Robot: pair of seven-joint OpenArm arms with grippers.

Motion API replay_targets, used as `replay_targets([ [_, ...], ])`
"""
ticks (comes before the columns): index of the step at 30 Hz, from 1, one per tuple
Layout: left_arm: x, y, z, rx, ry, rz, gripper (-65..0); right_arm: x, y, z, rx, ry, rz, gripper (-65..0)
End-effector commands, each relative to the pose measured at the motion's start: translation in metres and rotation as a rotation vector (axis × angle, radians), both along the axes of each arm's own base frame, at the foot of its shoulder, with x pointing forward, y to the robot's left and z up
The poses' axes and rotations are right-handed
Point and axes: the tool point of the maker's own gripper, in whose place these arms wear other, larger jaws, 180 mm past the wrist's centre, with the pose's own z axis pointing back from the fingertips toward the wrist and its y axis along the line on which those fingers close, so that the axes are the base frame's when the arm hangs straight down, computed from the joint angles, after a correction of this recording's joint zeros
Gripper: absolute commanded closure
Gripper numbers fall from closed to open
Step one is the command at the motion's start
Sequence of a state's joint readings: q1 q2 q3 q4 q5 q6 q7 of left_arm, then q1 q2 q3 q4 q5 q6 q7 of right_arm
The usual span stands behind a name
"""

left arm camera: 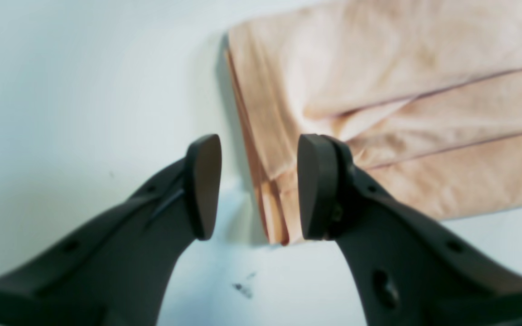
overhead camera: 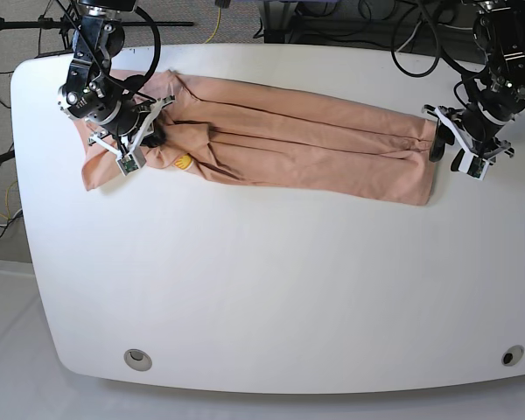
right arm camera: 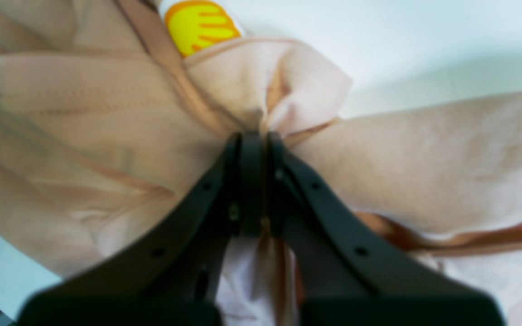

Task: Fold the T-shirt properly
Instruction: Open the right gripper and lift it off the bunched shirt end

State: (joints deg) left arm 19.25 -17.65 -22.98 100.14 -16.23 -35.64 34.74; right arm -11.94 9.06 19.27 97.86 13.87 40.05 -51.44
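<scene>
- The soft, wrinkled peach-pink cotton T-shirt (overhead camera: 306, 144) lies folded into a long band across the far part of the white table (overhead camera: 271, 289), with a bit of its yellow print (right arm camera: 200, 25) showing near one end.
- My right gripper (right arm camera: 252, 140) is pinched tight on a bunched fold of the cloth at that end.
- My left gripper (left arm camera: 258, 185) stands parted at the other end, its pads (left arm camera: 204, 185) straddling the layered hem edge, gripping nothing.
</scene>
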Motion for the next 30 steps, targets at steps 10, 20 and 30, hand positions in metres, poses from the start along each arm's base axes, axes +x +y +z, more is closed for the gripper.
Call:
replay_targets([
  [10,0.004,0.012,-0.004,0.012,0.007,0.025,-24.1,0.008,-0.002,0.008,-0.003,-0.034,-0.001,0.0],
  [20,0.011,0.003,0.012,0.022,-0.036,0.017,-25.6,0.033,0.014,0.054,0.007,-0.165,0.03,-2.8],
  [30,0.016,0.01,0.033,0.045,-0.097,0.034,-25.6,0.054,0.009,0.081,-0.041,-0.217,0.038,-2.8],
])
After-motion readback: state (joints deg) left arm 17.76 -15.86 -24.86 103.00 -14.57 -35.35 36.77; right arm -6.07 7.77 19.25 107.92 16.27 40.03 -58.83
